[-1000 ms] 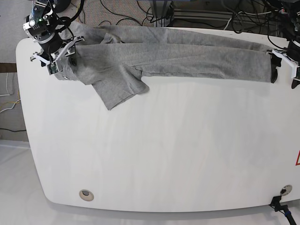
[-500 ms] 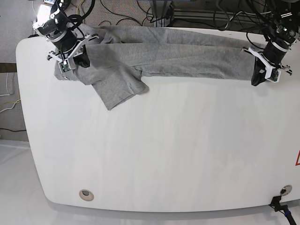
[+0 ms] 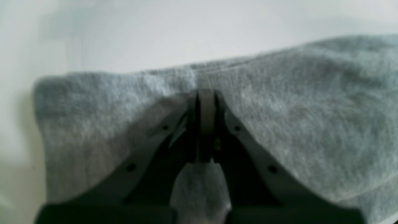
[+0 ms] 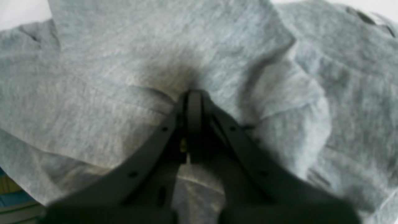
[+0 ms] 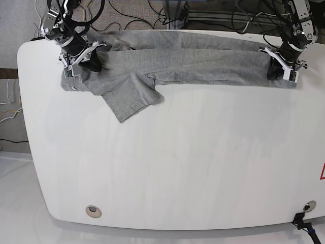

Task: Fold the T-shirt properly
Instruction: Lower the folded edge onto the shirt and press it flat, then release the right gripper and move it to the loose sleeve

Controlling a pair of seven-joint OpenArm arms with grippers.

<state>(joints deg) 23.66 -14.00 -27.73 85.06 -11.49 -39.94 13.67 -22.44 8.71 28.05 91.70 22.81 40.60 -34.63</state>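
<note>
Moved: both grippers, spread a sec ago, have come in onto the cloth & clamped; left one has slid inward along the far edge from the table's end.
Left gripper (image 5: 275,70): jaws pressed together w/ grey cloth pinched between; sits at the shirt's narrow end, base view right.
Left wrist view: gripper (image 3: 205,102) tips meet on a fold; fabric humps up either side, white tabletop beyond. Blurry.
Right gripper (image 5: 85,63): clamped too, biting bunched fabric at the shirt's other end, base view left.
Right wrist view: gripper (image 4: 193,99) tips buried in creased layers; cloth fills nearly the whole frame.
T-shirt (image 5: 193,60): stretched as a long folded band along the far edge of the table, between the two grippers; one flap, prob. a sleeve, hangs toward the near side close to the right gripper.
Table (image 5: 177,162): white, rounded corners; shirt takes up only the far strip.
Cables (image 5: 147,18): dark tangle on the floor behind the table.
</note>
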